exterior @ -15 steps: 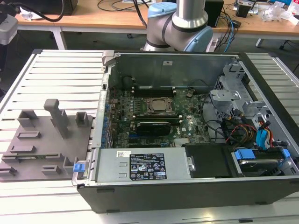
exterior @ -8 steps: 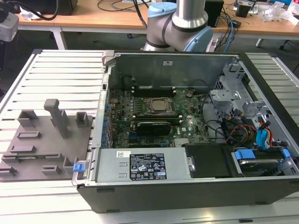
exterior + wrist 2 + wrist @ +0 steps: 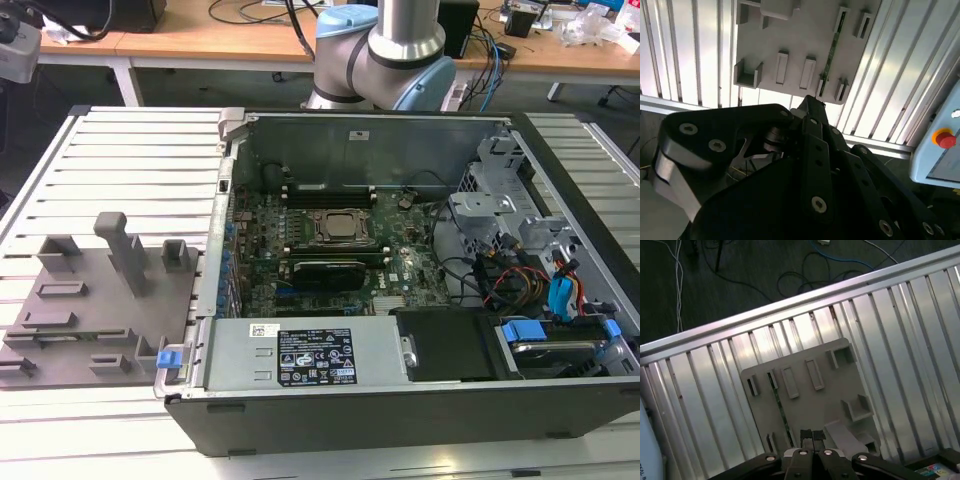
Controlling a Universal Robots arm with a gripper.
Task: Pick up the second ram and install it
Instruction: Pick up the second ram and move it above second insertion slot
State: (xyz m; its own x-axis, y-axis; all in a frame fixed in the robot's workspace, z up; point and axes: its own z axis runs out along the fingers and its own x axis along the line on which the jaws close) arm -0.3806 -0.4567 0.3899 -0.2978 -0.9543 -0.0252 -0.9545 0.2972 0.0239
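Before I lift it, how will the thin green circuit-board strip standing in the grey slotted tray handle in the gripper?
Probably stiff and light: the green circuit-board strip is flat and narrow. It stands on edge between holders of the grey slotted tray, so a crooked lift may bind it. Being so thin, likely fragile.

On the tabletop [image 3: 120, 150], in the exterior view, the tray [image 3: 80, 310] lies at nine o'clock of the open computer case [image 3: 400, 420], with the arm [image 3: 385, 45] at twelve o'clock behind it. Inside the case the power box [image 3: 240, 355] sits at six o'clock of the circuit board [image 3: 400, 275] and the drive bays [image 3: 495, 210] at three o'clock. In both wrist views the memory stick [image 3: 831, 52] [image 3: 780, 407] stands in a tray slot.
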